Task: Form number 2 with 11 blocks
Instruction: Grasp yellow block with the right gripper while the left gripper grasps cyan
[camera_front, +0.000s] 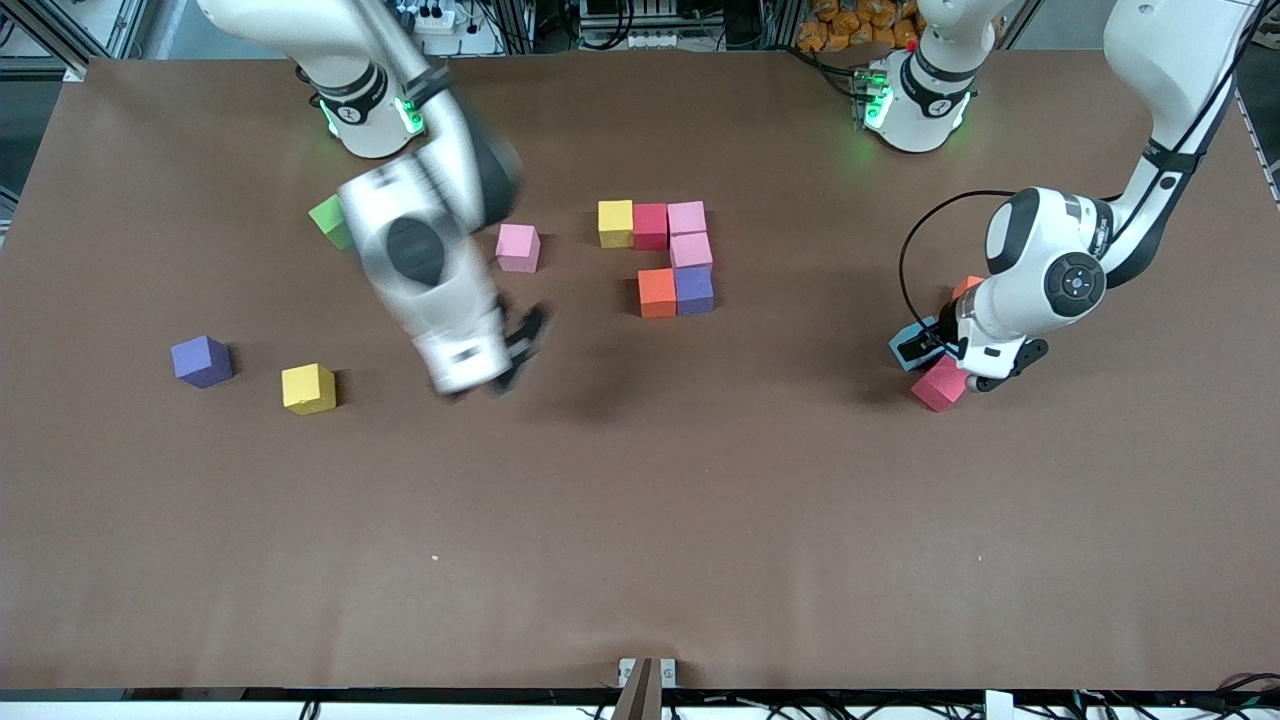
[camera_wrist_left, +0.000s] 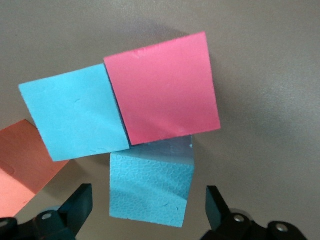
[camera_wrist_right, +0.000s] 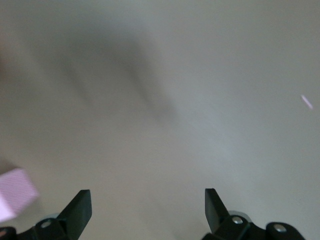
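Both pincers wide open | left pincer (camera_wrist_left: 147, 210) straddling light blue block (camera_wrist_left: 150, 187) | right pincer (camera_wrist_right: 147, 210) empty over table (camera_front: 700, 500)

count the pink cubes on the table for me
3. Two pink cubes sit in the partly built figure: one ending its top row beside the red cube, one directly below it. A loose one lies toward the right arm's end. Others may be hidden.

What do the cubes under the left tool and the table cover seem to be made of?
The light blue cube between the open left tool's fingers looks like foam: matte, with a finely pebbled side face. The red cube and the second light blue cube show the same dull, slightly dented surface and rough edges. The table cover is plain matte brown, perhaps paper or fabric.
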